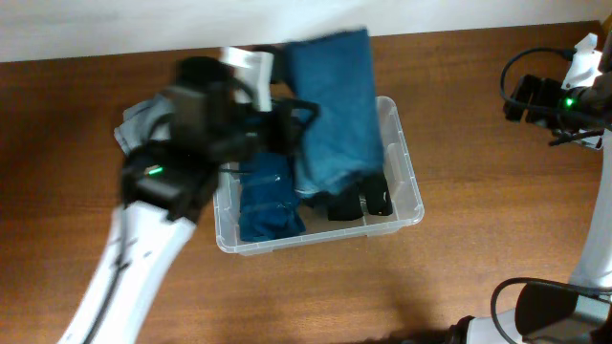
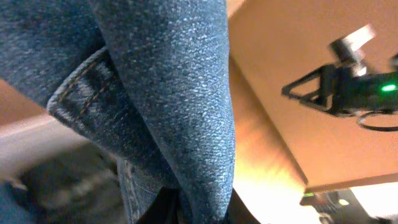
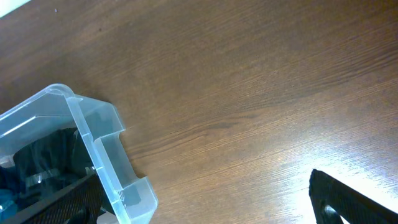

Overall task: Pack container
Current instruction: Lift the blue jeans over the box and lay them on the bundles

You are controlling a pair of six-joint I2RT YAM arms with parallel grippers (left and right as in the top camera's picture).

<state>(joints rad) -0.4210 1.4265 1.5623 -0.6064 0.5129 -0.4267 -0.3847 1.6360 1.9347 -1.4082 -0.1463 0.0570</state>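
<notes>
The clear plastic container (image 1: 411, 191) stands mid-table; its corner also shows in the right wrist view (image 3: 93, 137). Inside lie a folded blue denim garment (image 1: 268, 205) and a black item (image 1: 363, 203). My left gripper (image 1: 287, 119) is shut on a pair of blue jeans (image 1: 333, 105) and holds them over the container's back half, draped to its middle. The denim (image 2: 168, 93) fills much of the left wrist view and partly hides the jaws. My right gripper (image 1: 521, 96) is open and empty (image 3: 205, 186), over bare table to the right of the container.
A grey garment (image 1: 134, 129) lies left of the container, partly under my left arm. Bare wooden table (image 3: 249, 93) lies right of the container.
</notes>
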